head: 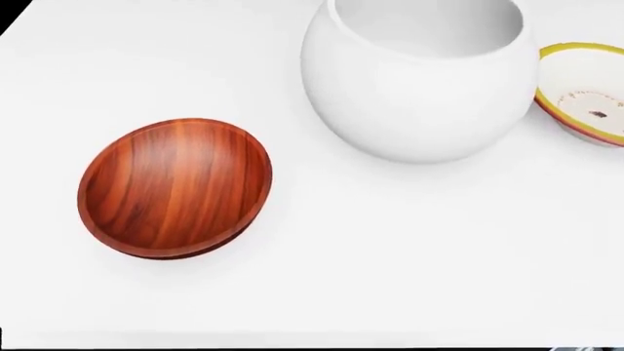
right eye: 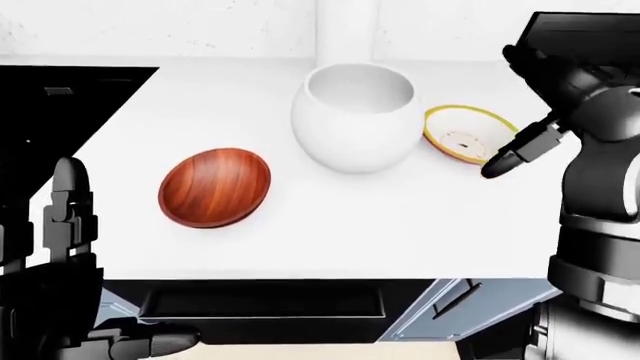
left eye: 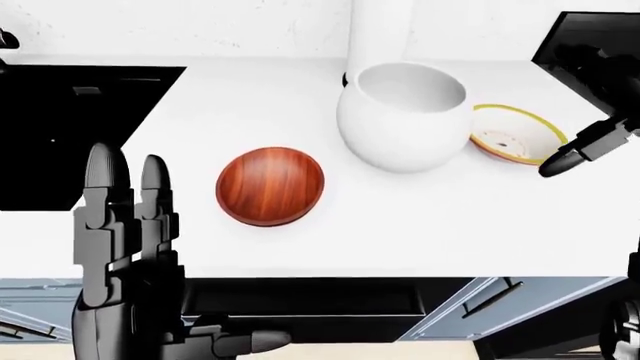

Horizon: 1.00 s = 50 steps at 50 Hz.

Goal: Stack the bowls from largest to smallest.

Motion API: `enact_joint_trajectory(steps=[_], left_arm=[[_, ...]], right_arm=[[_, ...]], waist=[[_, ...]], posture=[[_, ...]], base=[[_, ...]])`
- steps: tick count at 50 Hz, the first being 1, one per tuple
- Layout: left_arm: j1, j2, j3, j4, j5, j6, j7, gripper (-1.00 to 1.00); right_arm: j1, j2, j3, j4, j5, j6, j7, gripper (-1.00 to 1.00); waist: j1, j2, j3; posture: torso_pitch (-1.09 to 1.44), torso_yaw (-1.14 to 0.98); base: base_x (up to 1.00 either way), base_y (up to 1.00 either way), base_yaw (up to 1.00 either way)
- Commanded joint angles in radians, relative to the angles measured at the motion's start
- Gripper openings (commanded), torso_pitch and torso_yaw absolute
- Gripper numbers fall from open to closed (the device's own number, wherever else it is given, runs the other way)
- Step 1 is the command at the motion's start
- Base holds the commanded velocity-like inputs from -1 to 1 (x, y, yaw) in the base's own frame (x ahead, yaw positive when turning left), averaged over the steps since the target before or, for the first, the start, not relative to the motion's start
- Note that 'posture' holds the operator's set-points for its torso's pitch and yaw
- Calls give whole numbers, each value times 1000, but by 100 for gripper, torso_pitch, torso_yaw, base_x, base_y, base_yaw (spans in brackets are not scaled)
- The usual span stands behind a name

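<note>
Three bowls stand on the white counter [left eye: 450,225]. A reddish wooden bowl [head: 175,188] lies tilted at the left of the head view. A big round white bowl [head: 419,80] stands to its upper right. A small yellow-rimmed bowl [head: 585,91] leans just to the right of the white one. My left hand [left eye: 125,217] is raised at the lower left of the left-eye view, fingers straight and open, reaching past the counter's front edge. My right hand [right eye: 500,163] hovers open just right of the yellow-rimmed bowl, holding nothing.
A black stove top [left eye: 70,135] is set into the counter at the left. A white column [left eye: 378,30] rises behind the white bowl. A dark shape [left eye: 590,45] fills the top right. Below the counter edge are a dark drawer [right eye: 260,300] and grey cabinet doors.
</note>
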Motion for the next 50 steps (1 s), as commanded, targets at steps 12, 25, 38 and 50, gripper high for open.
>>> enact_joint_trajectory(steps=[12, 25, 38, 50], left_arm=[[-7, 1, -2, -37, 0, -22, 3, 100], [-6, -2, 5, -42, -8, -20, -1, 100], [-7, -3, 5, -38, -6, -21, -3, 100], [-5, -1, 1, -30, -3, -30, -2, 100]], right_arm=[[-98, 44, 46, 227, -79, -146, -144, 100], [-177, 79, 82, 472, -101, -242, -251, 100], [-177, 85, 99, 628, -108, -297, -349, 100], [-190, 102, 125, 736, -114, -335, -418, 100]], waist=[[-3, -3, -24], [2, -4, -27], [4, -8, -27], [5, -17, -30]], posture=[[0, 0], [0, 0], [0, 0], [0, 0]], base=[[0, 0, 0], [0, 0, 0], [0, 0, 0], [0, 0, 0]])
